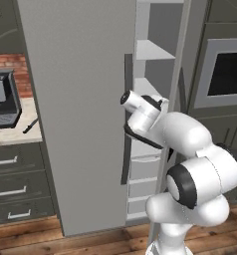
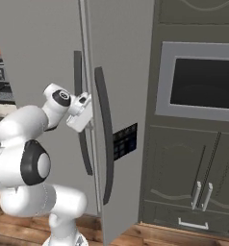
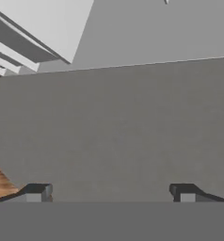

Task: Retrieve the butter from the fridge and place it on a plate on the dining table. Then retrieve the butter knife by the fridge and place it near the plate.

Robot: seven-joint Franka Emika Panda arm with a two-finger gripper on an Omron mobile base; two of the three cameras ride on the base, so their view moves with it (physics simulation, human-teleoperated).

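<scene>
The white arm rises from the base, bends at its dark-jointed elbow and reaches forward and up, its wrist tucked into the narrow gap where the fridge (image 1: 80, 114) stands partly opened. In the hand view the pincer (image 3: 111, 192) has its two dark finger tips (image 3: 37, 192) set wide apart with nothing between them, facing a plain grey fridge panel close ahead. Beyond that panel, up and to the left in the hand view, white shelf edges (image 3: 15, 52) slant away.

In the left base view the wrist sits just beside the dark curved handle (image 1: 127, 119) of the left door, and past it the fridge's white shelves (image 1: 153, 50) and drawers (image 1: 140, 169) show through the opening; what lies on them cannot be made out, and the butter cannot be told from here. In the right base view the wrist lies between the two long handles (image 2: 103, 139). Far to the pincer's left, on the kitchen surface (image 1: 16, 132), a slim dark butter knife (image 1: 31, 125) lies beside a coffee machine (image 1: 3, 99). To the right stands the dark cabinet with the microwave (image 2: 203, 81).
</scene>
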